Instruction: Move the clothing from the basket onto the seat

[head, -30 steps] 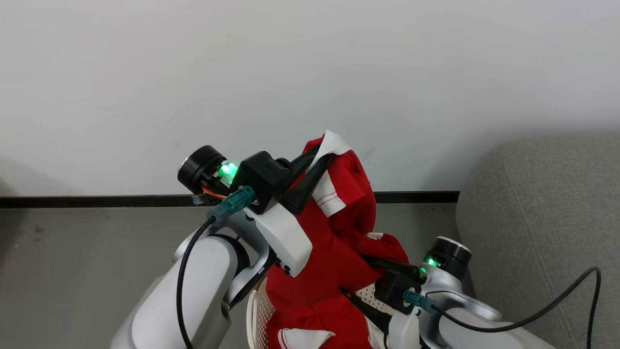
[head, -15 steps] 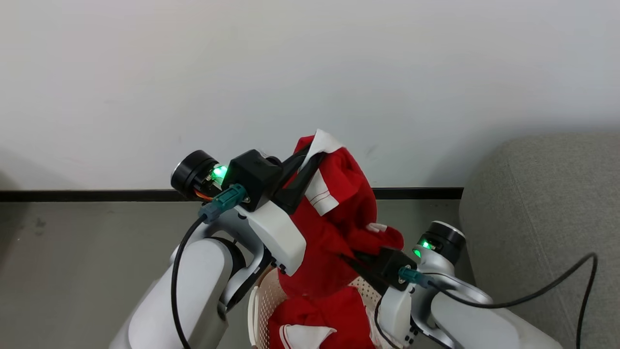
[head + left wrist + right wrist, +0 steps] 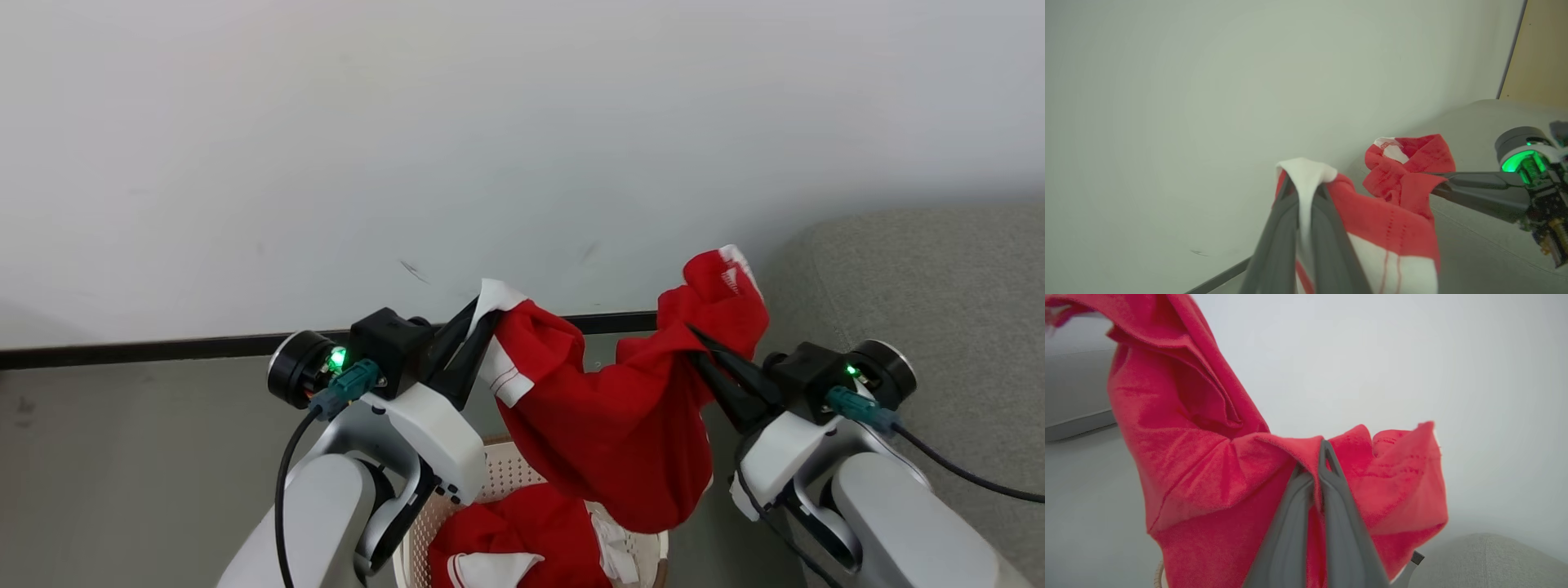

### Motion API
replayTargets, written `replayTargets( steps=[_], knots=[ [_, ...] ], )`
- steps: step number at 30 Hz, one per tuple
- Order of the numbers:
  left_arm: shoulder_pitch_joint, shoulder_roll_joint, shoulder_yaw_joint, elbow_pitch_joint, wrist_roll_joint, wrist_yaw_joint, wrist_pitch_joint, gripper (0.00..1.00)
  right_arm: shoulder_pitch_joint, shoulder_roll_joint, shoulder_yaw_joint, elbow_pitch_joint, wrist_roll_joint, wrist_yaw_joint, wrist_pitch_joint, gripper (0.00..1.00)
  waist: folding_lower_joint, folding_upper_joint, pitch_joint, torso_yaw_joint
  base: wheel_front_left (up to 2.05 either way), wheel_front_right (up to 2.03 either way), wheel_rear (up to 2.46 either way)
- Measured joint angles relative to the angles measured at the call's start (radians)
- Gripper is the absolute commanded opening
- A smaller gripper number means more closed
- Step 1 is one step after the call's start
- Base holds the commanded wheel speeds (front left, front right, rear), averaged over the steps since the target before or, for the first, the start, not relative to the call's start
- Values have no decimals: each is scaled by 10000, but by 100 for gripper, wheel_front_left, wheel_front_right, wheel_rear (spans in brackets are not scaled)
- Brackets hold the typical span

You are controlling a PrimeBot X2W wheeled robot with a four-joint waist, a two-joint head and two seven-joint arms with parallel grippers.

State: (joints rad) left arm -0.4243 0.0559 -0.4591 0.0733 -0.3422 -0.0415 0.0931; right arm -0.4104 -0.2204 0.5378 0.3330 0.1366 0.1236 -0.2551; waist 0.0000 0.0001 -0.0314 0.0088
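The seat (image 3: 914, 278) is lying off to the right, beyond the basket (image 3: 498, 474). The clothing (image 3: 620, 441) is hanging above that basket, stretching sideways between the left claw (image 3: 482, 320) and the seat-side right claw (image 3: 694, 333), both clamping its ends.

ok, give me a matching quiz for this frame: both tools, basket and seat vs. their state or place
1. left tool
2. right tool
3. basket
4. seat

A. under the lifted garment, with more red clothing inside
B. shut on the garment's white-trimmed end
C. grey, at the right side of the head view
D. shut on the garment's mostly red end

Pairs: 1-B, 2-D, 3-A, 4-C
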Motion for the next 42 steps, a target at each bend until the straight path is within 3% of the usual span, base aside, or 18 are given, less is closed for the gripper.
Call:
replayTargets(
  steps=[3, 4, 5, 16, 30, 42],
  knots=[
    [240, -8, 54, 161, -50, 40, -176, 39, 345, -58, -708, -420, 119, 0, 0, 0, 0, 0, -13, -163, 0, 0, 0],
    [316, -4, 65, 224, -109, 40, -251, 64, 437, -65, -894, -522, 130, 0, 0, 0, 0, 0, -19, -219, 0, 0, 0],
    [378, -6, 79, 276, -171, 40, -324, 100, 543, -73, -1095, -642, 140, 0, 0, 0, 0, 0, -26, -272, 0, 0, 0],
    [1002, -25, 88, 556, -497, -59, -1321, 100, 1102, -146, -2840, -1914, 531, 0, 0, 0, 0, 0, -110, -842, 0, 0, 0],
    [1837, -15, -813, 859, -533, -497, -1942, 100, 2513, -654, -5254, -2899, 75, 0, 0, 0, 0, 0, -241, -1466, 0, 0, 0],
    [1930, -17, -1402, 1018, -531, -625, -2274, 100, 3556, -654, -6077, -3639, -153, 0, 0, 0, 0, 0, -280, -2123, 0, 0, 0]
  ],
)
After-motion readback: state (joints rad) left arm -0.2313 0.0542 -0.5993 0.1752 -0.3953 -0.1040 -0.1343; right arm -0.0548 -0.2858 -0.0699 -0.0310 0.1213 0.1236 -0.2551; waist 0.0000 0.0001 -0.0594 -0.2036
